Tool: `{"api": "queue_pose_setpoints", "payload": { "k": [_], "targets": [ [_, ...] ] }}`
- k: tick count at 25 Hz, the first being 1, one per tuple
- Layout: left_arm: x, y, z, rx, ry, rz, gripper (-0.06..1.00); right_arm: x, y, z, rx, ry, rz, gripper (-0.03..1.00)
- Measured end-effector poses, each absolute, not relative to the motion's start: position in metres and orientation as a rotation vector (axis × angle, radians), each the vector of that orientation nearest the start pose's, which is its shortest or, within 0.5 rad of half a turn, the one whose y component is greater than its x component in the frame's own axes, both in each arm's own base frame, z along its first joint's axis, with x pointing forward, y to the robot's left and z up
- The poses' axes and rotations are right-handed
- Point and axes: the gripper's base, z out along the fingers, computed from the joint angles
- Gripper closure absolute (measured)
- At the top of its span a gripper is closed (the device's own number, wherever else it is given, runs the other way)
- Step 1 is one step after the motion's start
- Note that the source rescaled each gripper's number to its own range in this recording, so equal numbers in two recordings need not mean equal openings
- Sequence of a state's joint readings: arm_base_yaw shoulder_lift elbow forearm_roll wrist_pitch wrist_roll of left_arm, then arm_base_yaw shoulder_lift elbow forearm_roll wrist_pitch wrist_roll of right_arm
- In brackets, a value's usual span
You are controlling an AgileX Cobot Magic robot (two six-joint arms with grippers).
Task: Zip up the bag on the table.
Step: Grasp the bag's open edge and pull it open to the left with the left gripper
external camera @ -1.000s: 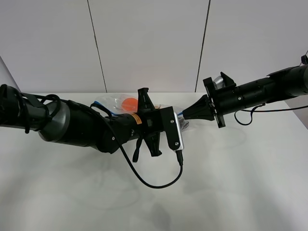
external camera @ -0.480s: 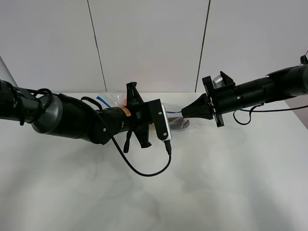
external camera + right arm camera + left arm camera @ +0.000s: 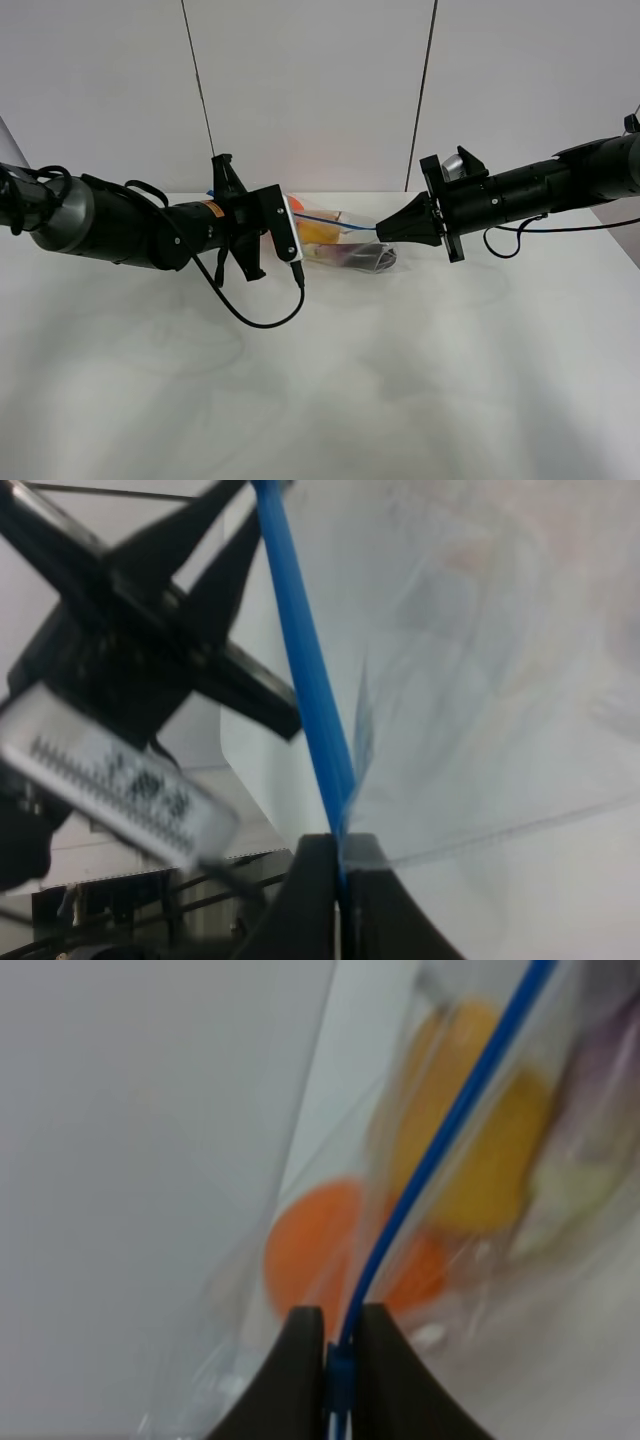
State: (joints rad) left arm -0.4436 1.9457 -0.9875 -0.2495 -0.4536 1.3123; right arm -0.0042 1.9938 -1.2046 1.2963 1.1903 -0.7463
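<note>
The clear plastic bag (image 3: 345,245) lies at the back of the white table (image 3: 400,380), stretched between my two grippers. Its blue zip strip (image 3: 340,223) runs taut from one to the other. My left gripper (image 3: 293,213) is shut on the strip at the bag's left part; the left wrist view shows the gripper (image 3: 340,1322) pinching the strip (image 3: 450,1120), with an orange (image 3: 310,1250), a yellow pear (image 3: 490,1160) and something purple (image 3: 610,1050) behind the plastic. My right gripper (image 3: 385,232) is shut on the strip's right end, and the right wrist view (image 3: 338,845) shows this too.
A black cable (image 3: 250,318) hangs from the left wrist camera in a loop back up to the left arm. A white panelled wall (image 3: 310,90) stands right behind the table's back edge. Both arms reach in low over the back of the table.
My left gripper has slid left along the zip strip, away from the right gripper, uncovering the bag's right half. The right gripper has held still.
</note>
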Motion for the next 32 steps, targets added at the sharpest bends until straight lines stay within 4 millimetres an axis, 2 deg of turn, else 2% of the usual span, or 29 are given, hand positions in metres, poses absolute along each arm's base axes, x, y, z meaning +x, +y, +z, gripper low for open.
{"api": "queue_pose_setpoints", "payload": {
  "k": [7,16,20,29,32],
  "targets": [
    [0.381,-0.121,0.156,1.315,1.569,0.597,0.94,0.368,0.080,0.181,0.020,2.537,1.597,0.97],
    [0.391,-0.086,0.156,1.262,1.626,0.658,0.94,0.368,0.081,0.180,0.007,2.547,1.592,0.97],
    [0.393,-0.077,0.156,1.257,1.634,0.674,0.94,0.367,0.081,0.180,0.001,2.551,1.591,0.97],
    [0.392,-0.077,0.155,1.254,1.642,0.663,0.94,0.367,0.081,0.180,0.002,2.553,1.592,0.97],
    [0.392,-0.077,0.155,1.216,1.665,0.640,0.87,0.367,0.081,0.180,-0.002,2.557,1.589,0.97]
  ]
}}
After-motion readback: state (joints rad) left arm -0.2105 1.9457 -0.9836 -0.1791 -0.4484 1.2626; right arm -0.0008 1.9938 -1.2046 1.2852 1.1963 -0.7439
